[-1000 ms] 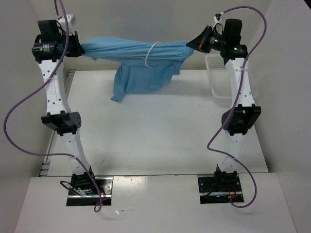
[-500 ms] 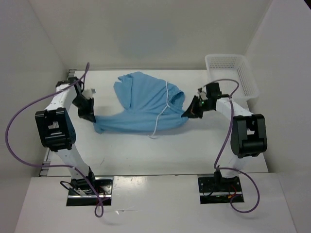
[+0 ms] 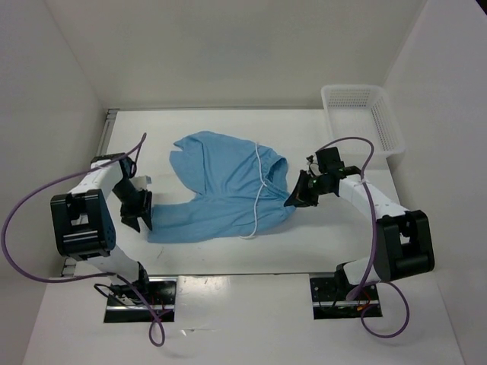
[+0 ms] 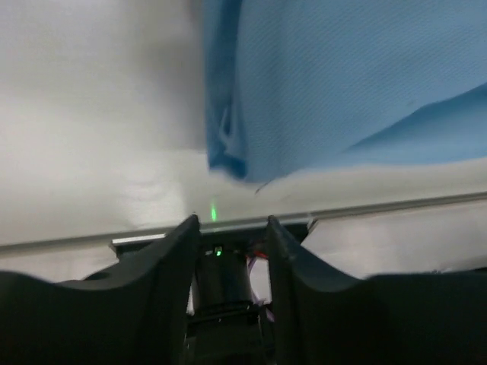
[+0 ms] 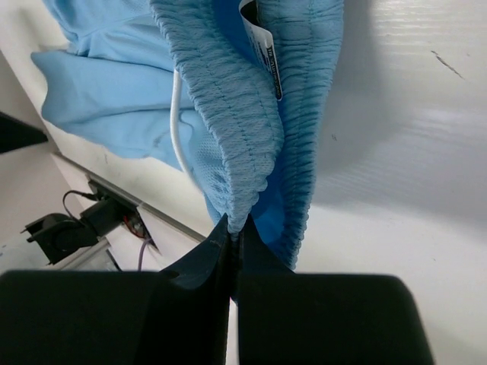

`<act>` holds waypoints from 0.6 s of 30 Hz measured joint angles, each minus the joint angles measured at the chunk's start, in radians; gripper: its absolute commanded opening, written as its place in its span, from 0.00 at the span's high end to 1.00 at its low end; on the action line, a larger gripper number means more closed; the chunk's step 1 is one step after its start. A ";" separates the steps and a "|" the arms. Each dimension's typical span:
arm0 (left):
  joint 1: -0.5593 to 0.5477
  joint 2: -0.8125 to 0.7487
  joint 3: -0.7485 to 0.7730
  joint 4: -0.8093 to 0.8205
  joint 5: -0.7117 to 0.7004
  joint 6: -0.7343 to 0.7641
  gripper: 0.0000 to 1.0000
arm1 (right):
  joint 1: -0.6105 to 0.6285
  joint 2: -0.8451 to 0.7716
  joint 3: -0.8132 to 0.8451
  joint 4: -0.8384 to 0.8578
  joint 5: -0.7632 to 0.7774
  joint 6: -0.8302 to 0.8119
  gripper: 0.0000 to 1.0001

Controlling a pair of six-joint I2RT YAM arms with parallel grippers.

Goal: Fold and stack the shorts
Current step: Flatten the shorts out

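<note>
Down from mid-air, the light sky-blue soft fabric shorts now lie spread on the white tabletop between both arms. Having let go, the left end effector holds its fingers apart just beside a leg corner; the right end effector stays clamped on the gathered waistband. A thin white drawstring crosses the cloth.

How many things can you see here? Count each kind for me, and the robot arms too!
shorts: 1
basket: 1
robot arms: 2
Total: 4
</note>
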 measured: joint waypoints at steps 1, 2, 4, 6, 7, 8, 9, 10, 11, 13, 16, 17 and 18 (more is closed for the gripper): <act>0.000 -0.010 -0.016 -0.013 -0.008 -0.001 0.48 | 0.000 -0.004 0.000 -0.007 0.008 0.001 1.00; 0.001 -0.019 -0.026 -0.033 -0.013 -0.001 0.47 | 0.000 -0.004 0.000 -0.014 0.014 0.002 1.00; 0.009 -0.033 -0.022 -0.075 -0.015 0.000 0.45 | 0.000 -0.003 -0.007 -0.024 0.022 0.003 1.00; 0.026 -0.039 0.018 -0.100 -0.017 -0.001 0.44 | 0.000 -0.003 -0.012 -0.036 0.029 0.003 1.00; 0.035 -0.039 0.047 -0.091 -0.019 -0.001 0.44 | 0.000 -0.003 -0.013 -0.041 0.033 0.003 1.00; 0.039 -0.037 0.072 -0.069 -0.023 -0.001 0.44 | 0.000 -0.003 -0.014 -0.044 0.034 0.003 1.00; 0.044 -0.029 0.099 -0.037 -0.026 0.000 0.44 | 0.000 -0.003 -0.014 -0.046 0.035 0.003 1.00; 0.047 -0.014 0.123 -0.008 -0.026 -0.001 0.44 | 0.000 -0.002 -0.014 -0.047 0.035 0.003 1.00; 0.046 0.007 0.142 0.025 -0.023 -0.001 0.44 | 0.000 -0.001 -0.015 -0.048 0.036 0.003 1.00; 0.032 0.066 0.163 0.092 -0.012 -0.001 0.43 | 0.000 0.006 -0.015 -0.048 0.036 0.003 1.00; -0.007 0.147 0.146 0.198 -0.001 -0.001 0.43 | 0.000 0.013 -0.015 -0.048 0.036 0.003 1.00; -0.019 0.167 0.137 0.224 0.000 -0.001 0.44 | 0.000 0.014 -0.015 -0.048 0.036 0.003 1.00; -0.032 0.191 0.129 0.251 0.005 -0.001 0.44 | 0.000 0.014 -0.015 -0.048 0.036 0.003 1.00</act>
